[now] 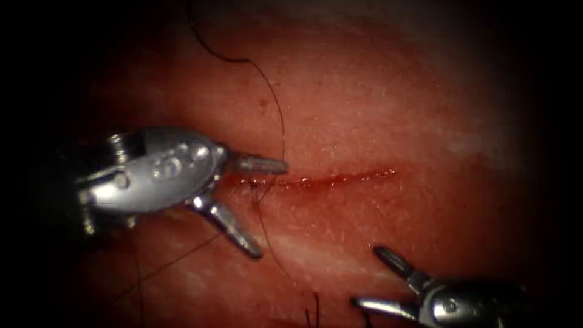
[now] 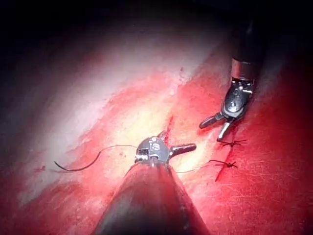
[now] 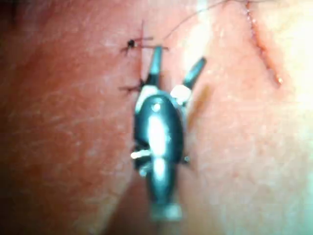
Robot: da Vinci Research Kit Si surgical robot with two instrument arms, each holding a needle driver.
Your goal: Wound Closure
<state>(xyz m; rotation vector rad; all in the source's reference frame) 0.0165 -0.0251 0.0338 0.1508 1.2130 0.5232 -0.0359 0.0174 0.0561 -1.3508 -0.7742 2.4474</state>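
The cut (image 1: 340, 178) runs across the tissue (image 1: 388, 109) with red fluid along it. My left tool (image 1: 270, 208) is open wide at the cut's left end, one jaw on each side of it, holding nothing. A dark curved needle (image 1: 215, 53) lies free on the tissue beyond the cut, toward the left, not in the tissue. Its thread (image 1: 280, 115) runs down past the upper jaw into the cut's left end. My right tool (image 1: 367, 274) is open and empty, nearer than the cut, on the right. The left wrist view shows the left tool (image 2: 173, 139), needle (image 2: 73, 169) and right tool (image 2: 211, 132).
Two knotted stitches (image 3: 131, 44) with short cut ends lie by the right tool (image 3: 179, 55); they are also in the left wrist view (image 2: 225, 164). More thread (image 1: 273, 249) trails from the cut toward the near edge, and a thin strand (image 1: 170, 262) passes under the left tool.
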